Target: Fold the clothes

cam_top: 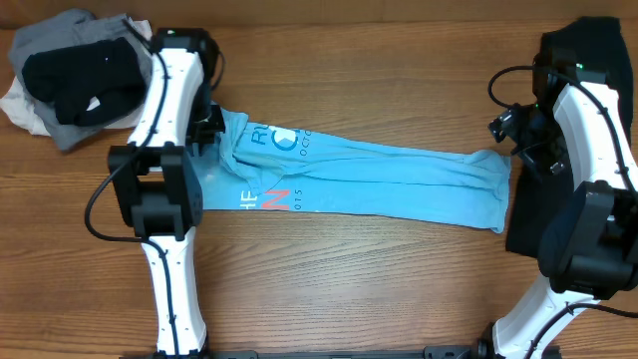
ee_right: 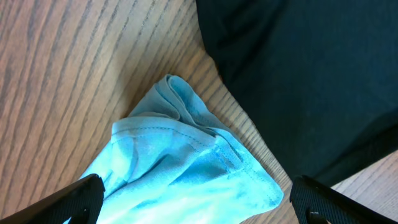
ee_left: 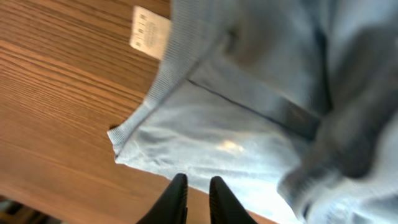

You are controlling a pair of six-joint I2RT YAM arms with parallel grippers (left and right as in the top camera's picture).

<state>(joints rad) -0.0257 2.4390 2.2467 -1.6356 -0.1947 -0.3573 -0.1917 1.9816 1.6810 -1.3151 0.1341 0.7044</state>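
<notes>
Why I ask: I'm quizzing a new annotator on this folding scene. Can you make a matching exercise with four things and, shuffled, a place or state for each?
Things:
1. blue T-shirt
2. black garment
3. pile of clothes
4. right gripper

Place or state:
a. top-left corner of the overhead view
b. open, over a blue fabric corner
c. stretched out across the middle
d. right side of the overhead view

Pairs: 1-c, 2-d, 3-a, 4-b
</notes>
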